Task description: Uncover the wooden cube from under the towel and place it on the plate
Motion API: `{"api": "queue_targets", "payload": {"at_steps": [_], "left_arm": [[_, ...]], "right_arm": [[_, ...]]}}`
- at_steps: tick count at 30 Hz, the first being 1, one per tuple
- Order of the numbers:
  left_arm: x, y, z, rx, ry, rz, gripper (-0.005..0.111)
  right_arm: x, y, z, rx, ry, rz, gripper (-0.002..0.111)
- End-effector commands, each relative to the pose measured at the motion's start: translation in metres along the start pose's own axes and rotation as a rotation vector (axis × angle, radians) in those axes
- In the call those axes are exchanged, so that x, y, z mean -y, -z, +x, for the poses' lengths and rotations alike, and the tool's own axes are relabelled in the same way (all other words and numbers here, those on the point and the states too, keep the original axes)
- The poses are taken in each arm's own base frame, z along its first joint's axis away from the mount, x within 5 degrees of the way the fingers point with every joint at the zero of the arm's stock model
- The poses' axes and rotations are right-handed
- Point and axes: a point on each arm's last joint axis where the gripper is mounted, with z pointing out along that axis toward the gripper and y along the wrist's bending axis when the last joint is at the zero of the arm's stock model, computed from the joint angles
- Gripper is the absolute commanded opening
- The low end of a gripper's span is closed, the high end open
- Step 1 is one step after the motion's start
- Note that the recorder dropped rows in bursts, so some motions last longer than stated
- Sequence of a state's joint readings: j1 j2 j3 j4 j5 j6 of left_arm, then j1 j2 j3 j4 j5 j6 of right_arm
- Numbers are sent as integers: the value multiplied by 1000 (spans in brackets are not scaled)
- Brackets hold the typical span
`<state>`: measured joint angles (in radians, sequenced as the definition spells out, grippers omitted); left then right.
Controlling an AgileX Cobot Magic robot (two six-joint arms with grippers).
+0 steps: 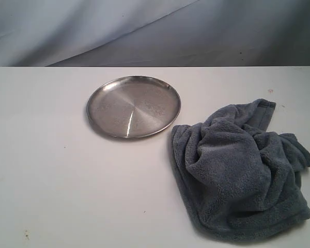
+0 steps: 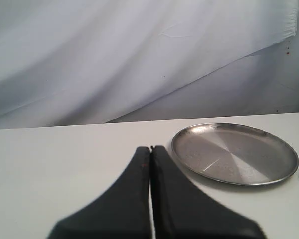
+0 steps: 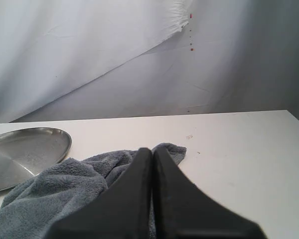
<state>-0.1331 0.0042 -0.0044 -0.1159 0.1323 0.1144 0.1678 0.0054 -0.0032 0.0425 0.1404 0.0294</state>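
Observation:
A crumpled grey-blue towel (image 1: pixel 241 170) lies bunched on the white table at the right. The wooden cube is hidden; nothing of it shows. To the left and farther back sits the round silver plate (image 1: pixel 134 106), with nothing on it. Neither gripper appears in the exterior view. In the left wrist view my left gripper (image 2: pixel 150 148) is shut and holds nothing, above bare table beside the plate (image 2: pixel 234 153). In the right wrist view my right gripper (image 3: pixel 152 149) is shut, holding nothing, with the towel (image 3: pixel 60 191) under and in front of it and the plate (image 3: pixel 25 154) off to one side.
The white table (image 1: pixel 51 181) ends at a far edge against a draped grey-white cloth backdrop (image 1: pixel 144 31). Bare tabletop spreads to the left of and in front of the plate.

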Motion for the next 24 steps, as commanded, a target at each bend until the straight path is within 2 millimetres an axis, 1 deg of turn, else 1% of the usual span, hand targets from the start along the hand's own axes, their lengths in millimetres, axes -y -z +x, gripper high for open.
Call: {"api": "queue_targets", "payload": {"at_steps": [1, 19, 22, 24], "left_arm": [[0, 0, 1, 0, 4, 5, 0], [0, 0, 1, 0, 4, 5, 0], [0, 0, 1, 0, 4, 5, 0], [0, 0, 1, 0, 4, 5, 0]], "right_arm": [[1, 0, 1, 4, -2, 9, 0], [0, 0, 0, 13, -14, 7, 0], [0, 0, -2, 35, -85, -3, 0], [-1, 0, -4, 50, -189, -14, 0]]}}
